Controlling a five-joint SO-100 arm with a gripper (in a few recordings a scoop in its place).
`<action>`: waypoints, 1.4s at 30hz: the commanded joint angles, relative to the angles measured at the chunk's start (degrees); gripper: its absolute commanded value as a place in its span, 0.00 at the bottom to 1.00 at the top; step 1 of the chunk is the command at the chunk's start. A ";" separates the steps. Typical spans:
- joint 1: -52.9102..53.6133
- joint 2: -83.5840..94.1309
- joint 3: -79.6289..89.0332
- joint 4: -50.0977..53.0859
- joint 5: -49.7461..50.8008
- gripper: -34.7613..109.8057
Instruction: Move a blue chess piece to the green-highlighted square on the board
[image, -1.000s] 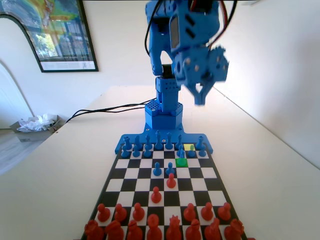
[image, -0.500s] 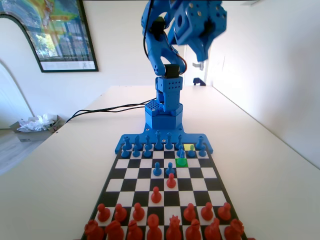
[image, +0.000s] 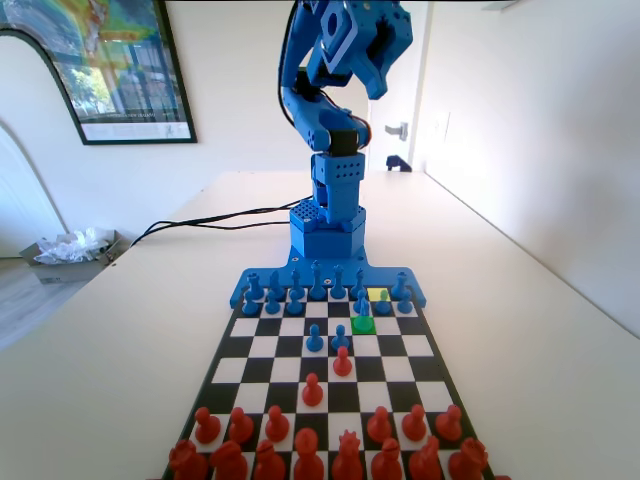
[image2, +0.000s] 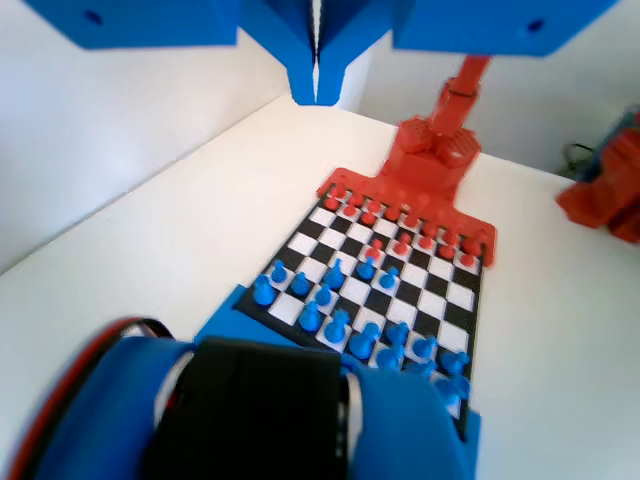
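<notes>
- As the arm is folded up high above the board (image: 228, 345), the gripper (image2: 316, 92) hangs far over it, with its two jaws pressed together and nothing between them.
- In the fixed view, the blue chess piece (image: 362, 305) stands at the far edge of the green-highlighted square (image: 363, 325), toward the arm's base.
- Two other blue pawns (image: 315, 339) stand just left of the green-highlighted square, one row nearer the camera.
- A red pawn (image: 342, 362) stands just in front of them.
</notes>
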 joint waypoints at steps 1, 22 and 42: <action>1.93 0.88 1.23 0.35 -1.85 0.25; 10.81 3.69 4.92 -4.31 -1.85 0.25; 14.85 7.82 9.67 -13.71 0.70 0.25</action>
